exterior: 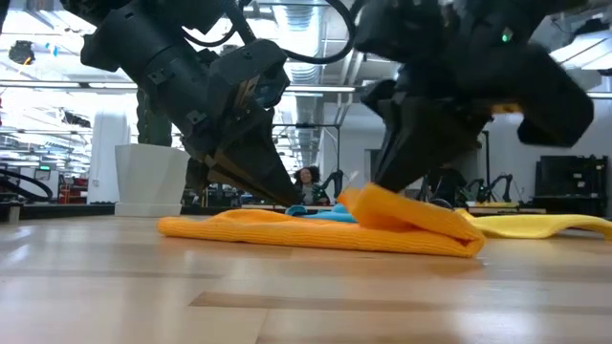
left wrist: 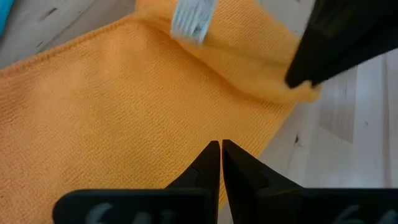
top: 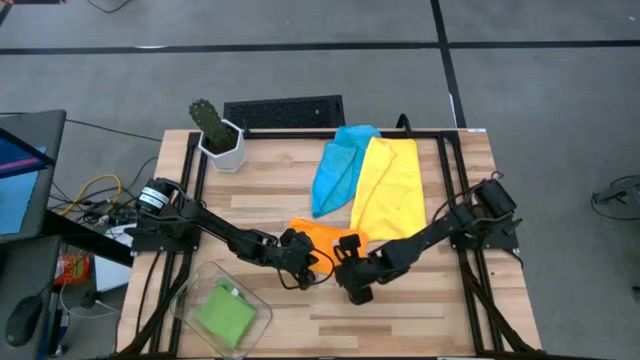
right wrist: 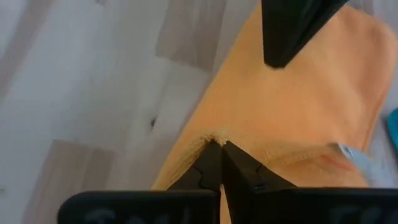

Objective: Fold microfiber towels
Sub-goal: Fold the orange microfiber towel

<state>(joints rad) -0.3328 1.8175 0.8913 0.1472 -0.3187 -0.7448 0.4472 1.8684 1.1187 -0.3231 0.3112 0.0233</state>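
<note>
The orange towel [top: 322,236] lies on the table's near middle, its right part raised in a fold [exterior: 406,215]. My right gripper [right wrist: 217,144] is shut on it. My left gripper [left wrist: 221,146] is shut, with its tips low over the towel's left part [exterior: 239,227]. The light blue towel [top: 335,165] and the yellow towel [top: 388,185] lie spread on the far half. The green towel [top: 225,312] lies folded in a clear box. My left gripper's shut fingertips [left wrist: 211,155] point down at the orange towel's flat surface [left wrist: 155,124]. I cannot tell whether they touch it or hold any cloth. My right gripper pinches the orange towel at its edge [right wrist: 210,134] between its two fingertips, where the cloth puckers. The fingers slant down from the table's right side. The pinched part stands raised in a fold while the rest lies on the table.
A green cactus in a white pot [top: 218,138] stands at the far left corner, beside a dark keyboard [top: 285,112] beyond the far edge. The clear box [top: 200,300] sits at the near left. Bare wood [top: 400,315] lies on the table's near right.
</note>
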